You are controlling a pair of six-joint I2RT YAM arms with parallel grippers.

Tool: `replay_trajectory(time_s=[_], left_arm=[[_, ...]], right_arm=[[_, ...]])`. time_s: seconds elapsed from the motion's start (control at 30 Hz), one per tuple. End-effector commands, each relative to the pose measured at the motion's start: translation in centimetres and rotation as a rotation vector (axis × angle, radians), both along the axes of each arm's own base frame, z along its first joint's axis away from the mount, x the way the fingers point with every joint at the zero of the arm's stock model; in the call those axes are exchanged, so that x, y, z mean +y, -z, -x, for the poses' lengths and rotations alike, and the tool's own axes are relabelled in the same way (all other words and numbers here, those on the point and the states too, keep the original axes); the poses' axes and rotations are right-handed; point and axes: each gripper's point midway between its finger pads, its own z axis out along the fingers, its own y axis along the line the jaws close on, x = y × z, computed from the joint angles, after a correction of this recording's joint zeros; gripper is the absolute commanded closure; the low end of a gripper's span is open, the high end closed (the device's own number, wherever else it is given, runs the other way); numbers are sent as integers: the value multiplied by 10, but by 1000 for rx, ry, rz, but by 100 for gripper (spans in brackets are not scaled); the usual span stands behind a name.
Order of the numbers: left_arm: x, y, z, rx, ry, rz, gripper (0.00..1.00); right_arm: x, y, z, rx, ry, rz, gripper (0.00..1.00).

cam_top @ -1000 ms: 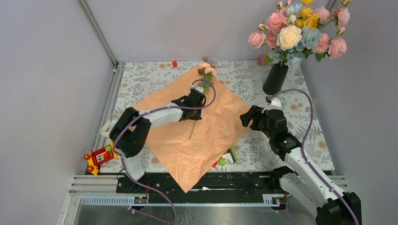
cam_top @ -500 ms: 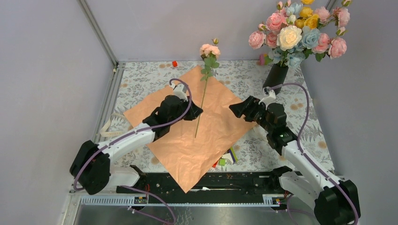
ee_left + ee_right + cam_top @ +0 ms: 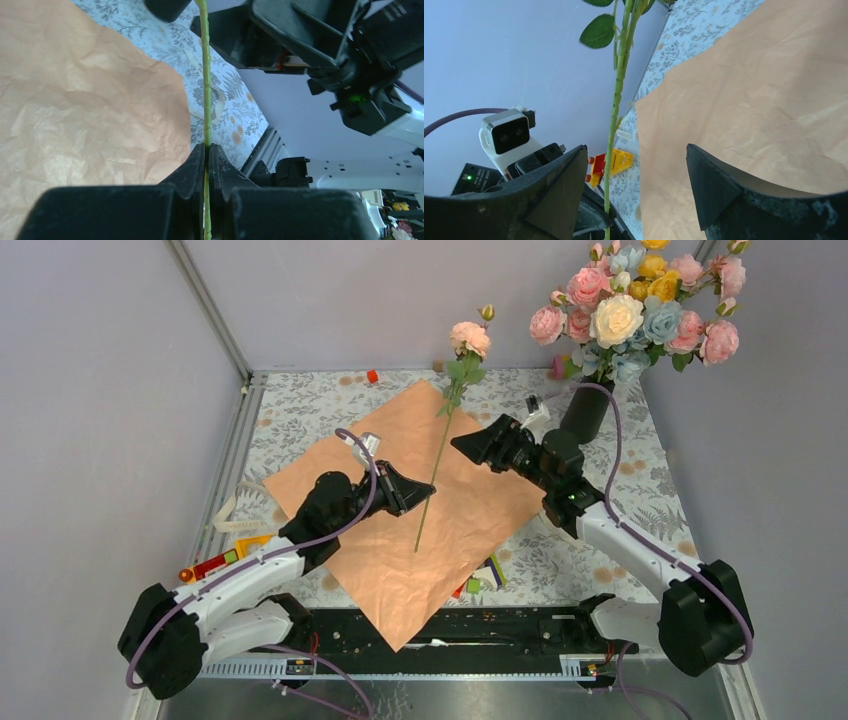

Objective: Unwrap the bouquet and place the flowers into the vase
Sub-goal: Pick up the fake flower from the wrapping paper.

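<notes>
Flower stem [image 3: 206, 100] between left fingers [image 3: 192, 167]

Crinkled matt peach paper [image 3: 400, 560] covers the middle of a leaf-printed cloth [image 3: 300, 410]. At two o'clock the black vase [image 3: 585, 412] looks glossy. My left gripper [image 3: 206, 147] and right gripper [image 3: 636, 150] are matt black plastic, faintly grainy. The green stem [image 3: 206, 75] looks like ridged plastic. Dull metal rails [image 3: 205, 300] stand at eleven o'clock.
</notes>
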Motion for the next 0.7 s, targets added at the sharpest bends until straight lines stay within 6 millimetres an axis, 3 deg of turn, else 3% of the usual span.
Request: replay_trajectory(time_s=[0.0, 0.13, 0.27, 0.37, 0.67], left_arm=[[0, -29, 16, -94, 57, 74, 100], [6, -27, 20, -107, 49, 51, 100], [8, -35, 27, -147, 66, 56, 100], [9, -37, 28, -165, 69, 47, 100], [13, -30, 31, -164, 61, 18, 100]], right_arm=[[20, -53, -3, -105, -53, -84, 23], [29, -68, -11, -123, -63, -103, 23], [41, -65, -27, -71, -70, -85, 27], [47, -74, -34, -78, -72, -92, 29], [50, -84, -49, -72, -36, -89, 48]])
